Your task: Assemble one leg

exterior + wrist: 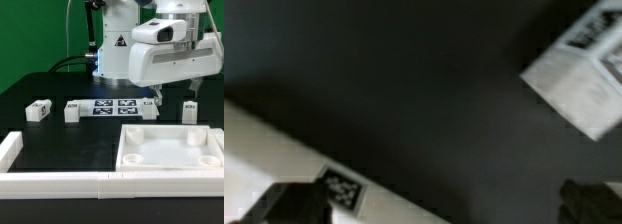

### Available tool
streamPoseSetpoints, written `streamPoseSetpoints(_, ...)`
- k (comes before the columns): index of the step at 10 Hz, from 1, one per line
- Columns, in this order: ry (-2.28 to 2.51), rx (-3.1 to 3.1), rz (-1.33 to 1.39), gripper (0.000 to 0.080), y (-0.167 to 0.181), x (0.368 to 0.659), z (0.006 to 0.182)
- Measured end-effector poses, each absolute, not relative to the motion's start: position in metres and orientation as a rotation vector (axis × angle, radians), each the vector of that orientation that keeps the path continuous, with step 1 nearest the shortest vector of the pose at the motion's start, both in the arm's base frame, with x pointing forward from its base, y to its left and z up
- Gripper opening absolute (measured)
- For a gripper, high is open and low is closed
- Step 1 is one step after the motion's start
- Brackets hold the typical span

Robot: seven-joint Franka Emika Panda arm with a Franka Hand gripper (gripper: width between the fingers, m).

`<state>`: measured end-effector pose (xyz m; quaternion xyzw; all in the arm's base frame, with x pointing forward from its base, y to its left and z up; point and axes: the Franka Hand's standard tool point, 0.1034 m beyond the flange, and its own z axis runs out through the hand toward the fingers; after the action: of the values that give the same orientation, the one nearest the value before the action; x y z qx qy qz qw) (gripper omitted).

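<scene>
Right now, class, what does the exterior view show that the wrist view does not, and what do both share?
Only the exterior view shows the arm's base, the big white slab, the marker board and a leg at the exterior view's left. Only the wrist view shows the claw close up, fingers spread, nothing between them. Both show the black table and white pieces with tags.

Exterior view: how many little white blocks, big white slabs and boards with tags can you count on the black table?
legs: 4
big square slab: 1
marker board: 1
Total: 6
</scene>
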<state>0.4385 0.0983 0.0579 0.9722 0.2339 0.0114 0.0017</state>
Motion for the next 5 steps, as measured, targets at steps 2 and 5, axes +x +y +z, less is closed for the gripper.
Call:
streamPoseSetpoints(2,0.204,3.164,0.026,0.0649,0.112,0.429,0.051)
streamPoseSetpoints(5,-0.424,3.186,-0.009,0.0649,0.130,0.417,0.045)
